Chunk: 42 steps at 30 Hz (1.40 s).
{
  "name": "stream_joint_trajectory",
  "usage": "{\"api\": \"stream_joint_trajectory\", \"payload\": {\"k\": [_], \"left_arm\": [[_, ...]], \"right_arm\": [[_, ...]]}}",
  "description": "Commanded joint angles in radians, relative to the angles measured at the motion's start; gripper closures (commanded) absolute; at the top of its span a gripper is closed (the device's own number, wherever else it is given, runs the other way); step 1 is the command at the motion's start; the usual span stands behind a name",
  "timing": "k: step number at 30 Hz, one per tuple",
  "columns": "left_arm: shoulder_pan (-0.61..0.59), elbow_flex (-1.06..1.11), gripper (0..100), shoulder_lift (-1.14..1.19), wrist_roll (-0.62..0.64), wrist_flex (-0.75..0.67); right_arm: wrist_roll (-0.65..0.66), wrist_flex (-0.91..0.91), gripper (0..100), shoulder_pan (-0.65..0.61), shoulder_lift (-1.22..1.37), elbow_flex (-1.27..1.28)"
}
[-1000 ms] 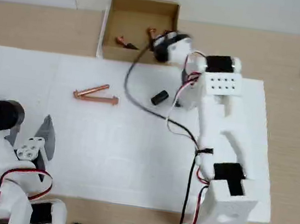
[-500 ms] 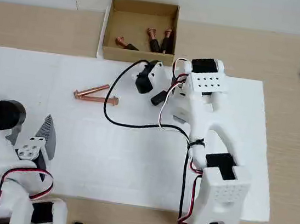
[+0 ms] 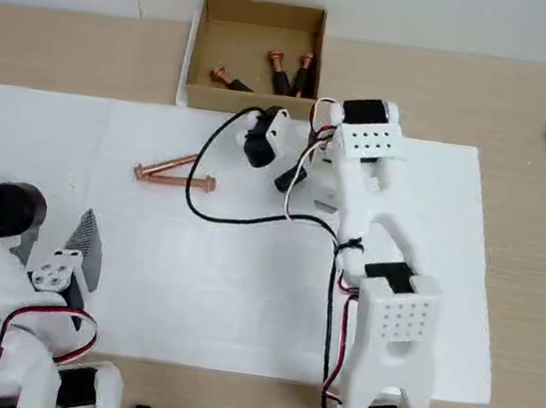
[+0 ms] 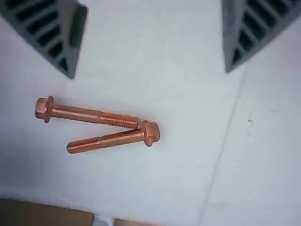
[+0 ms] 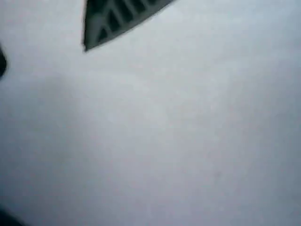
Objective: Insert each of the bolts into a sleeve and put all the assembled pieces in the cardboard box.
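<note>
While left pincer (image 4: 149, 73) hangs released, two touching bolts (image 4: 103, 141) lie beyond its tips; apart

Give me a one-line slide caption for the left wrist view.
Open left tool over two bare copper bolts lying close together on the white sheet.

Two bare copper bolts (image 3: 175, 173) lie touching in a narrow V on the white sheet (image 3: 192, 284). Three sleeved bolts (image 3: 280, 76) rest in the open box (image 3: 264, 6). One black sleeve (image 3: 287, 178) lies loose.
</note>
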Motion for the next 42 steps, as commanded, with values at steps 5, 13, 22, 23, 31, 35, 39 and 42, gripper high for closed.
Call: {"api": "stream_joint_trajectory", "payload": {"k": [5,13,22,23,31,35,39,42], "left_arm": [[-0.006,-0.001,81,-0.002,0.003,-0.006],[-0.006,-0.001,81,-0.002,0.003,-0.006],[-0.006,0.001,81,-0.002,0.003,-0.006],[-0.006,0.001,81,-0.002,0.003,-0.006],[-0.005,0.001,81,-0.003,0.003,-0.006],[-0.005,0.001,81,-0.003,0.003,-0.006],[-0.003,0.001,81,-0.003,0.003,-0.006],[-0.003,0.001,81,-0.003,0.003,-0.006]], "right_arm": [[0.012,-0.004,72.5,-0.002,0.087,-0.11],[0.012,0.004,85.0,0.01,0.16,-0.152],[-0.043,0.004,96.6,0.039,0.153,-0.18],[-0.063,0.004,96.7,0.045,0.153,-0.193],[-0.244,0.084,96.7,0.047,0.153,-0.351],[-0.413,0.163,96.7,0.022,0.156,-0.411],[-0.678,0.176,96.7,0.015,0.162,-0.407],[-0.839,0.173,96.7,0.015,0.162,-0.373]]}}
